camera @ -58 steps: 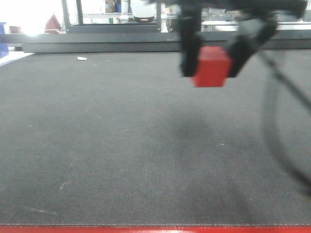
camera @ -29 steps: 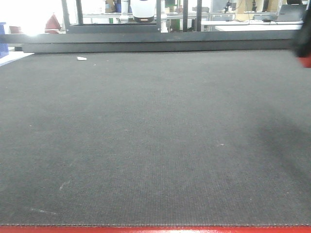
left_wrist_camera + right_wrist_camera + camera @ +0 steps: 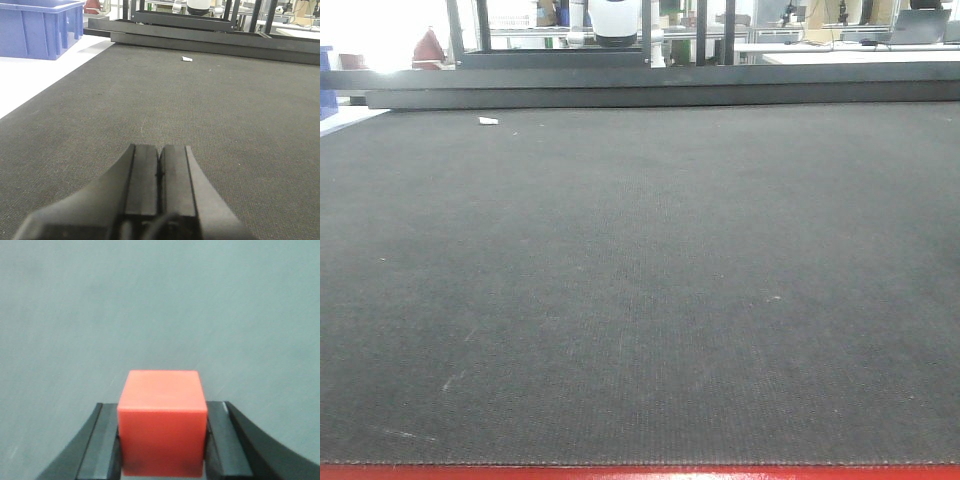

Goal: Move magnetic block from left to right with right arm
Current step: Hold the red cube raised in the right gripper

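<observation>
The magnetic block sits pinched in the right pincer; the left pincer is pressed together.

Red block clamped in the right gripper, low centre of the right wrist view.

The block is a plain cube, smooth and matte, with no marks. Its top face reads lighter orange-red and the face toward the camera a deeper red, darkest along the bottom edge. It sits square and upright, edges level with the frame. The two black fingers press against its left and right sides, one on each, rising from the lower corners of the frame and reaching about level with the front face's top edge. A plain grey surface fills the frame behind; whether the block touches it cannot be told.
</observation>
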`<state>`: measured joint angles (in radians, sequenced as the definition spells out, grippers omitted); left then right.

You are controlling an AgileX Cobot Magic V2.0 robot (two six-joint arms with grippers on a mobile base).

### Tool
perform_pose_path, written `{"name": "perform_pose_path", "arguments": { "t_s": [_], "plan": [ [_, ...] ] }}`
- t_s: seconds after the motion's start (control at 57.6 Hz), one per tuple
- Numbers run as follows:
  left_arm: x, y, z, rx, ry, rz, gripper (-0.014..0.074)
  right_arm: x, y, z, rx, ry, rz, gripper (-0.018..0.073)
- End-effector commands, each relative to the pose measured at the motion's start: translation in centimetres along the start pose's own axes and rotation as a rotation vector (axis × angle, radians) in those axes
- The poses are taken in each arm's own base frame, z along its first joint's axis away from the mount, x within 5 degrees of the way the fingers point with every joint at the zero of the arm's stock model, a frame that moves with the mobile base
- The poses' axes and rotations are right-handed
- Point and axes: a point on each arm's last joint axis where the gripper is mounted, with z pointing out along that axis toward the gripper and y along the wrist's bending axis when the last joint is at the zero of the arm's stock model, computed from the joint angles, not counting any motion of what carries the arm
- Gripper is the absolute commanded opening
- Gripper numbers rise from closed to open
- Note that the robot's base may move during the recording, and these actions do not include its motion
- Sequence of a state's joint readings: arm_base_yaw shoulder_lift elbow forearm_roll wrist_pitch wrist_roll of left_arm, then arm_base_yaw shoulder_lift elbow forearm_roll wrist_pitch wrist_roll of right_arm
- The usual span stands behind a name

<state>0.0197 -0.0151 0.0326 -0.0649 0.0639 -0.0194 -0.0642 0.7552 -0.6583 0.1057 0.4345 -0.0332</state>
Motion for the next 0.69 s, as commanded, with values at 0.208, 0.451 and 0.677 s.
{"name": "perform_pose_path", "arguments": {
  "t_s": [0.208, 0.451, 0.677],
  "plan": [
    [-0.5, 0.0, -0.1, 0.002, -0.085, -0.005, -0.0117, 2.1, -0.4, -4.0, 0.021, -0.374, -0.005, 0.0288],
    [-0.5, 0.0, -0.1, 0.002, -0.085, -0.005, -0.0117, 5.3, -0.6, -6.3, 0.059, -0.479, -0.135, 0.0288],
    [-0.5, 0.0, -0.1, 0.002, -0.085, -0.005, -0.0117, 6.0, -0.5, -7.6, 0.057, -0.547, -0.136, 0.0288]
  ]
}}
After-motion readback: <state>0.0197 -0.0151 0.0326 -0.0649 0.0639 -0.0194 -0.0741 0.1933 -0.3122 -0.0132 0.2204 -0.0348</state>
